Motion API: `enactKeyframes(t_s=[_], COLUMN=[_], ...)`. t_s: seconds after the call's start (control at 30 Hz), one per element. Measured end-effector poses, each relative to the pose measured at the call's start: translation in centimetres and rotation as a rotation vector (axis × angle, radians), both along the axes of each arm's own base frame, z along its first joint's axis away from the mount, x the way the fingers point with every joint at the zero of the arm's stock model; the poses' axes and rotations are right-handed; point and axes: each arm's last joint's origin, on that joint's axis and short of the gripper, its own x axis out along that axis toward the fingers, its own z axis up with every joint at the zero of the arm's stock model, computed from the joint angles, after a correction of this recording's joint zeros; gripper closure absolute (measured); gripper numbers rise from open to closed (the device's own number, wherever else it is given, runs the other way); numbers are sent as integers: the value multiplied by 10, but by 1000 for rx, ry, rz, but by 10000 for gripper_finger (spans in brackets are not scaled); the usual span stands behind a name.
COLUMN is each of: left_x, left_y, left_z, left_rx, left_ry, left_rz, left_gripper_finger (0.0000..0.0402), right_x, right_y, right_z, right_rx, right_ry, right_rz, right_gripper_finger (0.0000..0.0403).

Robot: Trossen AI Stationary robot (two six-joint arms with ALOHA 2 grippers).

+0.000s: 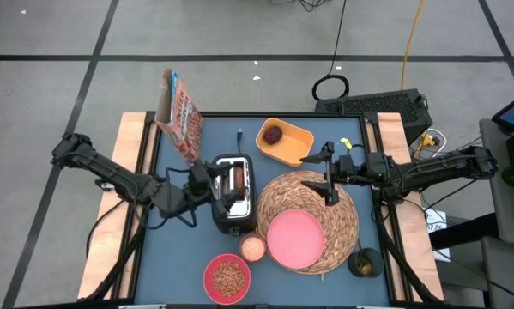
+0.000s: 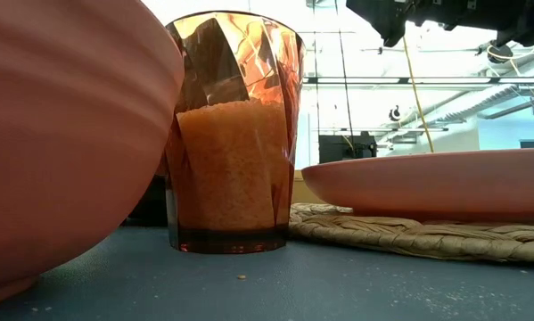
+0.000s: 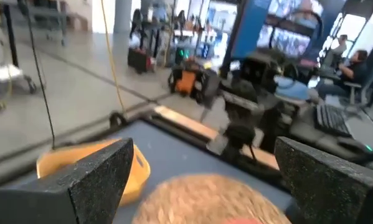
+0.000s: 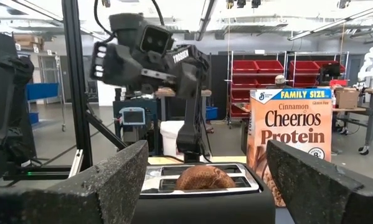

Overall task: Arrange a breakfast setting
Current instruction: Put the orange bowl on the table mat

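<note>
The round woven placemat (image 1: 329, 202) lies at the table's right centre, with the flat pink plate (image 1: 293, 239) on its near part. The pink bowl (image 1: 227, 278) holds brown cereal and stands near the front edge. The brown bread (image 1: 237, 182) sticks up out of a slot of the toaster (image 1: 231, 210); it also shows in the right wrist view (image 4: 205, 177). The dark-red fruit (image 1: 274, 135) lies in a yellow container (image 1: 291, 144). My left gripper (image 1: 215, 182) is open and empty, raised at the toaster's left side. My right gripper (image 1: 323, 176) is open and empty above the placemat's far part, facing the toaster.
A Cheerios box (image 1: 178, 112) stands at the far left. An orange cup (image 1: 253, 247) stands between the toaster and the pink bowl. A small dark cup (image 1: 364, 262) stands at the placemat's near right. Wooden rails run along both table sides.
</note>
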Motion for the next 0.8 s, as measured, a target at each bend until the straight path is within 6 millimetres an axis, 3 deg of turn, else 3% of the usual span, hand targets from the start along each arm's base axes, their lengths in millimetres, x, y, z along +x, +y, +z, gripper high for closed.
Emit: enactKeyframes(t_s=[0.47,0.8], left_x=[-47,-54], left_y=[-74,-107], left_z=[-6,-34], left_rx=[-434,-696], left_ry=[100,261], left_rz=[-302,-410], left_gripper_finger=[9,9], right_x=[0,0], right_y=[0,0], right_z=[-2,-2], right_rx=[9,10], right_ry=[26,25], right_rz=[2,2], right_gripper_finger=[83,83])
